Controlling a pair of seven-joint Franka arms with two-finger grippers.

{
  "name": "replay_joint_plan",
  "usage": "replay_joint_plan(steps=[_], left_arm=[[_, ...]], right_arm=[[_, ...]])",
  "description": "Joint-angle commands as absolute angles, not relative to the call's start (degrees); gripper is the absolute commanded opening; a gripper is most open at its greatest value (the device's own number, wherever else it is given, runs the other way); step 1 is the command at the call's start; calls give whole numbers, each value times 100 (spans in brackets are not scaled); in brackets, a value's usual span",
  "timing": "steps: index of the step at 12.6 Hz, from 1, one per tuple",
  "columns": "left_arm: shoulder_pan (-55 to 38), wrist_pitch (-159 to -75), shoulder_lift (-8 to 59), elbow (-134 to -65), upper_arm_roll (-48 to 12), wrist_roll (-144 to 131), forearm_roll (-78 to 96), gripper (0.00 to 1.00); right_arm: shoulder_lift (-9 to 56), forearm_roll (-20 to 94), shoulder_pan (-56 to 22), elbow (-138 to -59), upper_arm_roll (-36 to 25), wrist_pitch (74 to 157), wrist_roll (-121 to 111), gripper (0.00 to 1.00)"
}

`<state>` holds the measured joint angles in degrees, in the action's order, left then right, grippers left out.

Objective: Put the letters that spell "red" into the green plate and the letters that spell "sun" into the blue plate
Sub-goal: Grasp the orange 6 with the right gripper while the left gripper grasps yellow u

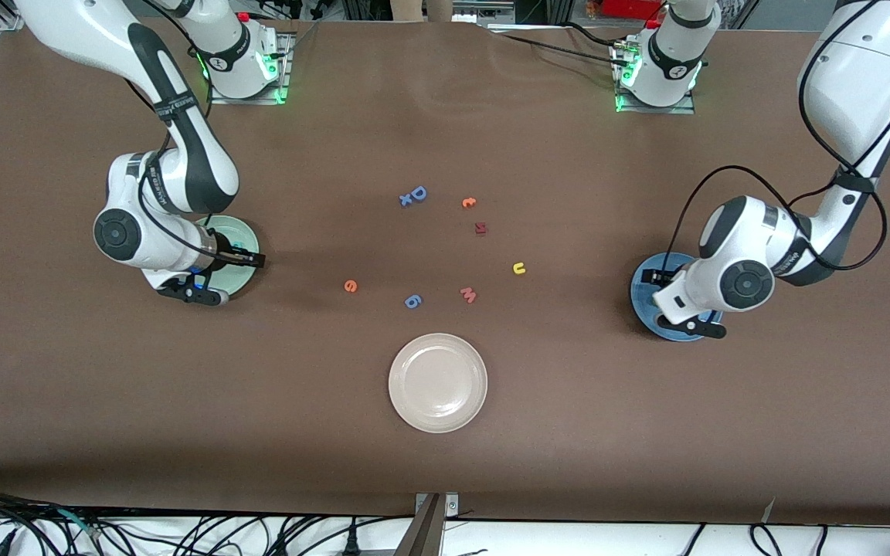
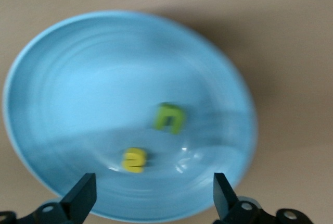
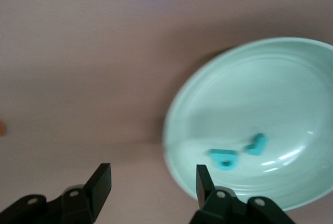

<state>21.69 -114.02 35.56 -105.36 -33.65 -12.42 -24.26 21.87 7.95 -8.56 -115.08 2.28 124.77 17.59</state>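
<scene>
The blue plate (image 1: 640, 305) (image 2: 104, 78) lies at the left arm's end, with the olive "n" (image 2: 169, 118) and yellow "s" (image 2: 134, 160) in it. Over it my left gripper (image 1: 655, 276) (image 2: 153, 185) hangs open and empty. The green plate (image 1: 242, 232) (image 3: 270, 88) at the right arm's end holds the teal "d" (image 3: 225, 158) and thin teal "r" (image 3: 256, 144). My right gripper (image 1: 244, 257) (image 3: 153, 177) is open and empty over that plate's rim and the table beside it. The yellow "u" (image 1: 519, 268) lies mid-table. Two orange letters (image 1: 350, 286) (image 1: 469, 202) lie there too; which is the "e" I cannot tell.
A cream-white plate (image 1: 438, 382) lies nearest the front camera. Mid-table are a blue "x", a blue "D" (image 1: 416, 194), a dark red letter (image 1: 480, 228), a pink "m" (image 1: 468, 294) and a small blue letter (image 1: 412, 301).
</scene>
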Motion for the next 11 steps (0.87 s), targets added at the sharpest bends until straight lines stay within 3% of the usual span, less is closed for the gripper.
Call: replay_joint_plan(steps=[1, 4, 11], left_arm=[[2171, -11224, 3384, -10547, -4040, -1781, -2479, 100], [1874, -11372, 3576, -10468, -4456, -2397, -2418, 100], [757, -12717, 4095, -10441, -4316, -4217, -2312, 100]], right_arm=[[2241, 923, -992, -11233, 474, 12567, 2370, 74], [2600, 923, -1607, -11013, 483, 13058, 3407, 74], [3365, 914, -2232, -10881, 475, 14342, 4438, 74]])
